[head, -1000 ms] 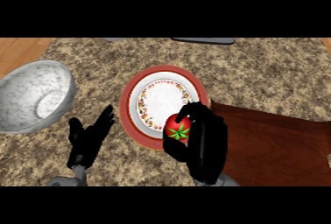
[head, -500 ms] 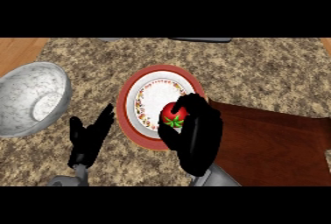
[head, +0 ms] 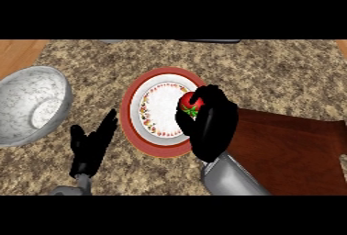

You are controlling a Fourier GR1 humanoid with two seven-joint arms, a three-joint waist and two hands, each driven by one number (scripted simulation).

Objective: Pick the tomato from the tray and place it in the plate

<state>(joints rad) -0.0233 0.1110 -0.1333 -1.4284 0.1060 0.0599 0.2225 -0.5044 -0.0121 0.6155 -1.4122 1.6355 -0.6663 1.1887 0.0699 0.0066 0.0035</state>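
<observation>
Speckled stone counter [head: 271, 73] carries the plate [head: 136, 98]; right hand [head: 210, 121] grasps the tomato [head: 190, 103] above its right rim; ease further over the plate's white centre, lower, then release; left hand [head: 92, 144] rests, fingers straight, left of the plate.

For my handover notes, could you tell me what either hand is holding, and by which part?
The right hand holds the tomato, fingers curled round its right side, over the plate. The left hand holds nothing.

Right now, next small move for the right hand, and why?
Probably lower and open the right hand: its fingers curl round the tomato, which already sits over the right side of the plate, clear of the wooden tray.
</observation>
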